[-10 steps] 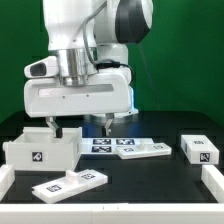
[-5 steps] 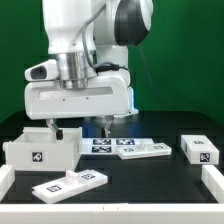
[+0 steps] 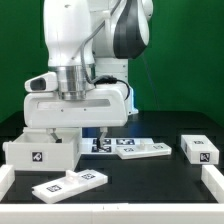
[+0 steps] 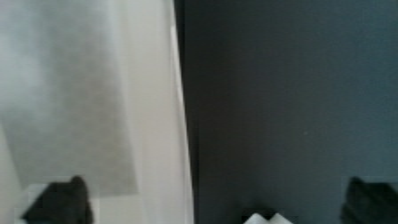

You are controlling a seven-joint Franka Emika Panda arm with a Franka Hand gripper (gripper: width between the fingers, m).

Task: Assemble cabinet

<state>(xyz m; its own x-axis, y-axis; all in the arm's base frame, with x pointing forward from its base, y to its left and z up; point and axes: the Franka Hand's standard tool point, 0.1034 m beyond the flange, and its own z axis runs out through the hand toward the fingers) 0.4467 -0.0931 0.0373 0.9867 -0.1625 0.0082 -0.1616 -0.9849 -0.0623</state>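
Observation:
The cabinet's white box [image 3: 40,150] stands at the exterior view's left, with a marker tag on its front. My gripper [image 3: 80,132] hangs low over the box's right end, jaws wide apart and empty. In the wrist view my gripper [image 4: 217,205] straddles the box's wall [image 4: 143,110]: one dark fingertip [image 4: 63,200] is on the box side, the other is over the black table. A flat white panel [image 3: 70,183] lies in front of the box. A white block [image 3: 199,148] lies at the right.
The marker board [image 3: 125,147] lies just right of the box, under my arm. Another white piece [image 3: 213,180] sits at the front right edge and one [image 3: 5,178] at the front left edge. The table [image 3: 150,185] is black.
My arm has come down a little toward the box's right end and its upper part has turned. The parts on the table have not moved.

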